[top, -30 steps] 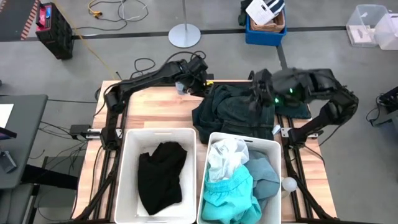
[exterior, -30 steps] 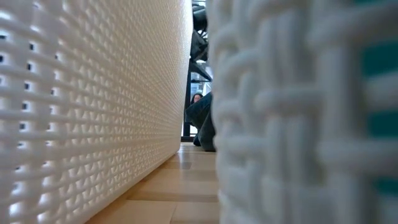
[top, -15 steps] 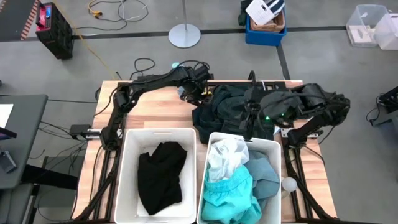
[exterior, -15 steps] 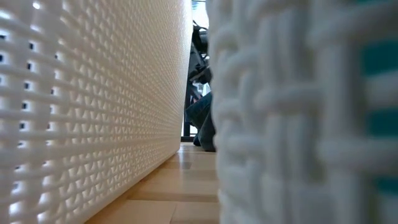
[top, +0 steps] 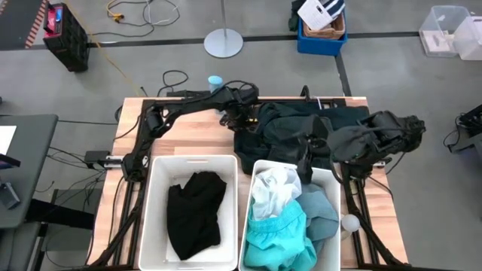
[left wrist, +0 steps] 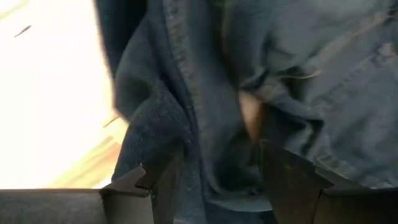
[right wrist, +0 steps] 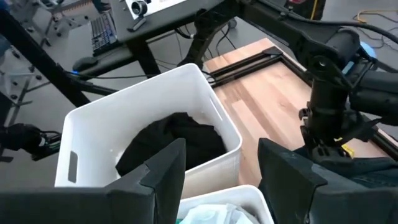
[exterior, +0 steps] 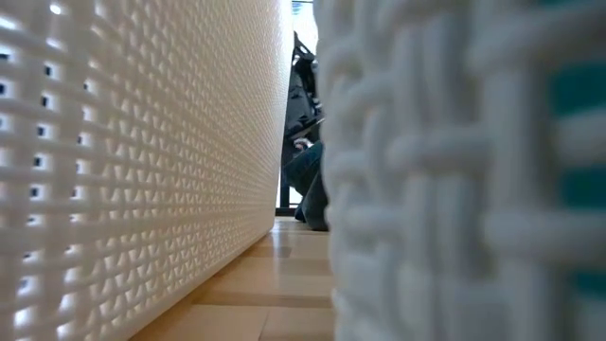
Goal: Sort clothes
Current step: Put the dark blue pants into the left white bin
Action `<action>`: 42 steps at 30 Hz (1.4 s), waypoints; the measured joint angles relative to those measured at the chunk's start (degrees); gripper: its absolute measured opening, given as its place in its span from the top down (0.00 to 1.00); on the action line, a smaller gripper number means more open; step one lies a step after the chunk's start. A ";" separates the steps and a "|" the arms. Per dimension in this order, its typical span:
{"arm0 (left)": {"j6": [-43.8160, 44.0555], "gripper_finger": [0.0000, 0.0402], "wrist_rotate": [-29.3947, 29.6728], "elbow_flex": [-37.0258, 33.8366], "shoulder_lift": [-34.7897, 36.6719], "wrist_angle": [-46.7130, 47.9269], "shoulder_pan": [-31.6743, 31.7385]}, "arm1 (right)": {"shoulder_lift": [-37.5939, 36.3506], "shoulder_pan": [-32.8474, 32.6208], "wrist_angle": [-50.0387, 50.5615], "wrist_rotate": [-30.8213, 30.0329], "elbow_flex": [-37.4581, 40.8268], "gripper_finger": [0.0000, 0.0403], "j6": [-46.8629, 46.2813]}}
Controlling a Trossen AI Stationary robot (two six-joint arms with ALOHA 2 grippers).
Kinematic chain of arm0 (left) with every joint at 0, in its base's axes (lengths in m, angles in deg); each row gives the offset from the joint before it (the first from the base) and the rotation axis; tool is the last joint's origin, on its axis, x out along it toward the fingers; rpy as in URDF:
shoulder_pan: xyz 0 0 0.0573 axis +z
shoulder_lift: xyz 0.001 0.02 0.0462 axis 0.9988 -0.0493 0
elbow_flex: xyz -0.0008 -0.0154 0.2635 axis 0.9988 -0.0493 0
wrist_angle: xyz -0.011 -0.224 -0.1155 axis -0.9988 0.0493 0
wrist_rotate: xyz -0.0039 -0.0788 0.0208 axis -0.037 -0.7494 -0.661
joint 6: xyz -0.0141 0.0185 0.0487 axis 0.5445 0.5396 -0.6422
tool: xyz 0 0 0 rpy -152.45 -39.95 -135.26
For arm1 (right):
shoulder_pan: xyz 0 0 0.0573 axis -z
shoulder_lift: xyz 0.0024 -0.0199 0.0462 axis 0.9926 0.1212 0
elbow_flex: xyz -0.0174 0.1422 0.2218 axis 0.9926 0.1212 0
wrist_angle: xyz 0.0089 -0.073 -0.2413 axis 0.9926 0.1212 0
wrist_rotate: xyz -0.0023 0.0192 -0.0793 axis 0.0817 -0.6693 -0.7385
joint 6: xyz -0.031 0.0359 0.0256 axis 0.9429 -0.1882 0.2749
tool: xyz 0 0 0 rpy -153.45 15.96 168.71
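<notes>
Dark garment (top: pixel 290 128), left claw (left wrist: pixel 211 177) (spread) over it

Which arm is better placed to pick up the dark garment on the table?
Probably the left: the left hand is open right at the dark garment, while the right hand is open, facing the bins.

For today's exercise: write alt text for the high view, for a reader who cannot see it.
Seen from above, two white bins sit on a wooden table: the left holds a black garment, the right white, turquoise and grey-blue clothes. Behind them, both dark arms reach over a dark green garment.
</notes>
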 joint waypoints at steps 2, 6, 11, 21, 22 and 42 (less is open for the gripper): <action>-0.18 0.50 -0.03 0.02 0.04 -0.67 -0.12 | 0.00 -0.60 -0.03 -0.53 0.00 0.46 0.00; 0.08 0.50 0.04 -1.62 -0.04 -2.96 -0.30 | 0.00 -1.22 -0.01 -1.36 0.00 0.46 -0.01; 0.08 0.50 0.22 -2.13 -0.04 -3.62 -0.88 | 0.00 -1.72 -0.01 -1.56 0.00 0.46 -0.01; -2.11 0.51 -1.20 -2.13 -0.06 -4.79 -1.72 | 0.00 -1.68 -0.01 -1.56 0.00 0.46 -0.45; -2.12 0.52 -1.12 -2.13 -0.06 -4.93 -1.74 | 0.00 -1.68 -0.03 -1.56 0.00 0.46 -0.45; -2.59 0.78 3.25 -15.08 -0.02 -10.28 -4.10 | 0.00 -2.42 -0.02 -1.56 -0.02 0.46 0.43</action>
